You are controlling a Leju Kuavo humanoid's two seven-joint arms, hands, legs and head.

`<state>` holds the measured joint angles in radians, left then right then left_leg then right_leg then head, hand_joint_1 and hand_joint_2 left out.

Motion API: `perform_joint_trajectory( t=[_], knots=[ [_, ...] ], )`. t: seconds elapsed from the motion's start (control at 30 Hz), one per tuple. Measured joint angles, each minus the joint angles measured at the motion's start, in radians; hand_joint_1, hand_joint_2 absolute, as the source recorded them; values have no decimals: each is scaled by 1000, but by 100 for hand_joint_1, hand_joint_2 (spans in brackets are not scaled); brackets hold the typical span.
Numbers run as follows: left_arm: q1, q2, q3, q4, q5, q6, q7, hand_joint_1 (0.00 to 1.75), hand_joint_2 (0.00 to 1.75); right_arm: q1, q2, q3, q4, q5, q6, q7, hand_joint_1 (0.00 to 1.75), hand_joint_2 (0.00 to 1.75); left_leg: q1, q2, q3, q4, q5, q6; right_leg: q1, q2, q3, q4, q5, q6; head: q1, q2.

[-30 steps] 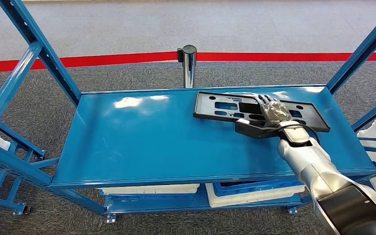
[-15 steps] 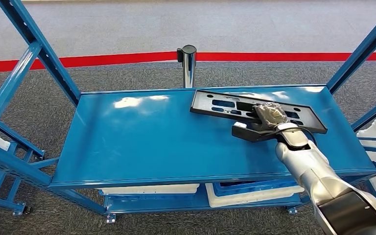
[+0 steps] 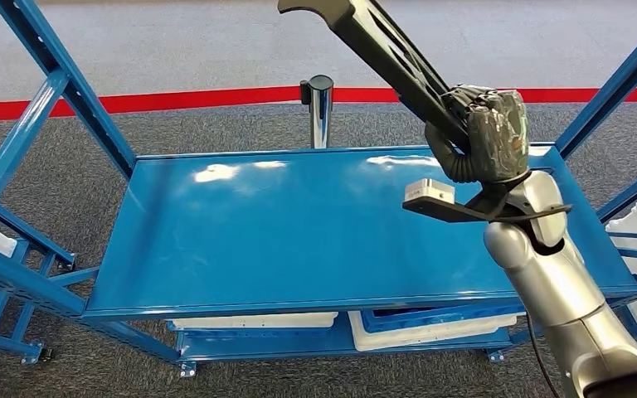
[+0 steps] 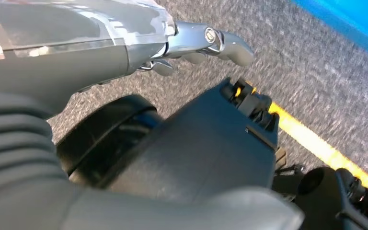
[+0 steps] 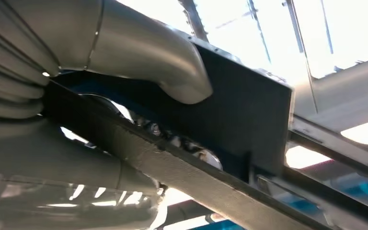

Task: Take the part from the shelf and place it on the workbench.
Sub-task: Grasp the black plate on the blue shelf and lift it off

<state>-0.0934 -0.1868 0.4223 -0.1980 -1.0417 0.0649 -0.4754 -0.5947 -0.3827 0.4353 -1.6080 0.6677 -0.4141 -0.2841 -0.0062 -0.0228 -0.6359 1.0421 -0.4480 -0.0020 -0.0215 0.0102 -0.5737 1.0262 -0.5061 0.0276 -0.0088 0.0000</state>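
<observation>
Black plastic panel (image 3: 390, 58) lifted clear of the blue shelf (image 3: 299, 224).
It lay flat on the shelf's right half a second ago; now it slants high above, gripped by the curled right hand (image 3: 485, 137). Left hand (image 4: 206, 43) holds nothing, fingers loosely apart.

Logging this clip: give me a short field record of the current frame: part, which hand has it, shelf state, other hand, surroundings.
part: long black plastic part, lifted off the shelf, tilted up
holder: right hand grips it
shelf: blue shelf, top glossy
lower tier: white bins
left hand: left hand hangs over grey carpet, holds nothing
background: chrome post, red barrier belt
</observation>
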Motion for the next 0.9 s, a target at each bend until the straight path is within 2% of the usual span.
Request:
perform_joint_trajectory(
  t=[0.23,0.4,0.5,0.9],
  knots=[
    [2,0,0,0,-3,73,-64,0,175,88,-43,-22,-213,-13,-45,-47,175,175,0,0,0,0,0,0,0,0,0,0,0,0,1,0],
    [9,4,0,0,16,90,-74,0,175,181,-49,-22,-343,-75,-123,-129,175,175,0,0,0,0,-1,0,0,0,0,0,0,0,1,0],
    [12,7,0,0,15,97,-77,0,175,222,-49,-13,-412,-90,-133,-147,175,175,0,0,0,0,-1,0,0,0,0,0,-1,-1,0,0],
    [21,15,-1,1,-14,114,-89,0,175,268,-49,3,-491,-133,-123,-178,175,175,0,0,1,0,-1,0,0,0,1,0,-1,-1,1,0]
  ],
)
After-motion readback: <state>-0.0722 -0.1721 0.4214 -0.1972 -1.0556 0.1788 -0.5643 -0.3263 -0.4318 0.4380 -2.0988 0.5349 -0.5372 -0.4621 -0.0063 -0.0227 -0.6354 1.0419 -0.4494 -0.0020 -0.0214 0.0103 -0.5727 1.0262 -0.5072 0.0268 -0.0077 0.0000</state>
